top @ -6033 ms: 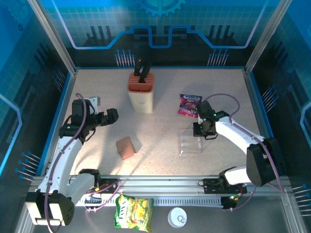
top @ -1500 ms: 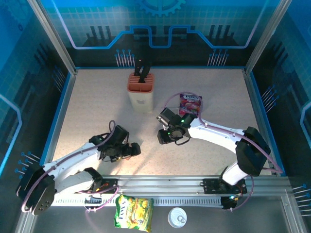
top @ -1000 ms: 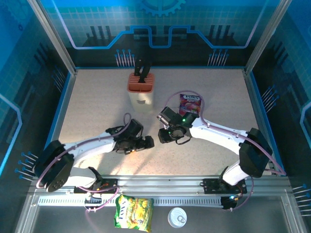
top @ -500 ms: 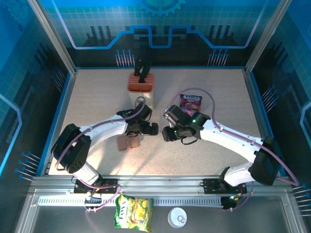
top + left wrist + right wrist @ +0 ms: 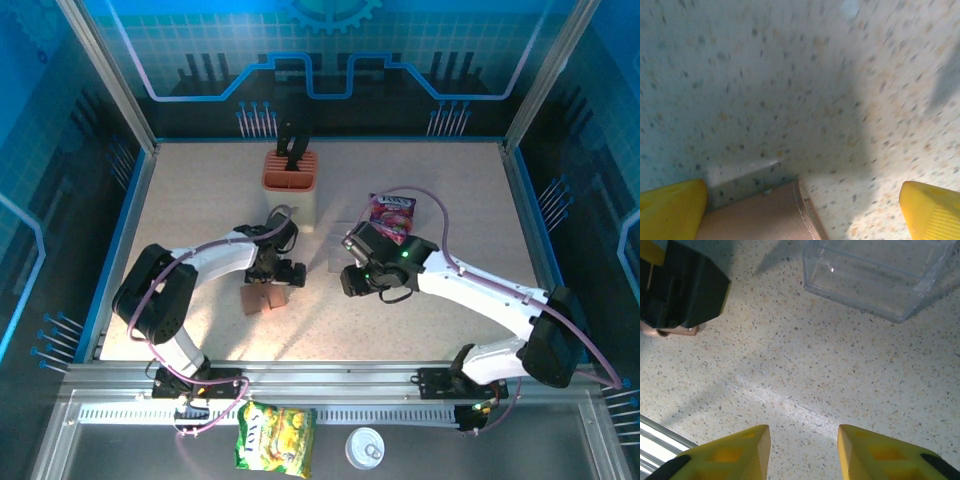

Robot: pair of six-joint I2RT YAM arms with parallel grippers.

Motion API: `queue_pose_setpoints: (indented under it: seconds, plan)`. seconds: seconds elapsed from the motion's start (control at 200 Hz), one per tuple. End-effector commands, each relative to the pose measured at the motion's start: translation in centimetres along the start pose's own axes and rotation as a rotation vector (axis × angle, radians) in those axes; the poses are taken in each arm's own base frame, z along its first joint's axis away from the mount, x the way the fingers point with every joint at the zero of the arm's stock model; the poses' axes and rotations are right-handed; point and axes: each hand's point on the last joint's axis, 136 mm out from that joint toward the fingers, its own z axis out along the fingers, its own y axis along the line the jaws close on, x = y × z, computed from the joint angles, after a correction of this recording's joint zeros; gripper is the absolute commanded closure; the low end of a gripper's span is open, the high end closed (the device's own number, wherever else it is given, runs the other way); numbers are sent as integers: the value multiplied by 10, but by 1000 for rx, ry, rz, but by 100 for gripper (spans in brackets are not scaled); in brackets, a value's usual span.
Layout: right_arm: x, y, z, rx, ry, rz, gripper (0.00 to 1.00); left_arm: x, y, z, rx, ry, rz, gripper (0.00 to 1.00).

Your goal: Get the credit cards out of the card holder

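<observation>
The card holder [image 5: 262, 299] is a flat brown wallet lying open on the speckled table, left of centre. My left gripper [image 5: 281, 274] hovers just over its far edge with its jaws wide open. In the left wrist view the brown leather [image 5: 760, 215] sits between the yellow fingers [image 5: 670, 210], nearer the left one, untouched by either; the gripper [image 5: 802, 215] holds nothing. My right gripper [image 5: 358, 282] is a hand's width to the right, open over bare table [image 5: 802, 452]. The credit cards are hidden.
A clear plastic tray [image 5: 880, 275] lies just beyond the right gripper. The orange-topped knife block [image 5: 291, 190] stands behind the left gripper, and a purple snack packet [image 5: 392, 215] lies at the back right. A yellow packet [image 5: 275, 437] and a white lid [image 5: 364, 447] sit past the front rail.
The left arm swung in from the left side and now stands over the card holder's far edge. The right arm moved left and up. The left gripper stays open; the right one has opened partway.
</observation>
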Motion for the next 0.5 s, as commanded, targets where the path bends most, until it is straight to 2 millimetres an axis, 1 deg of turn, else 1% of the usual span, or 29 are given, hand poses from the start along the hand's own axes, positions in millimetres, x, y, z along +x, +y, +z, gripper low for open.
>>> queue_pose_setpoints:
  seconds: [0.0, 0.16, 0.265, 0.36, 0.495]
  plan:
    - [4, -11, -3, 31, 6, 30, 59, 37, 11, -1, -14, 123, 13, 1]
    - [4, -14, -2, 51, 17, 18, 59, 55, 14, -12, 5, 137, -19, 1]
    - [3, -13, 0, 42, 16, 16, 59, 69, 15, -17, 14, 154, -34, 1]
    - [3, -11, 2, 34, 23, 13, 59, 81, 3, -17, 46, 177, -28, 1]
    - [2, -8, 4, 30, 31, 6, 58, 98, -6, -15, 9, 211, -5, 1]
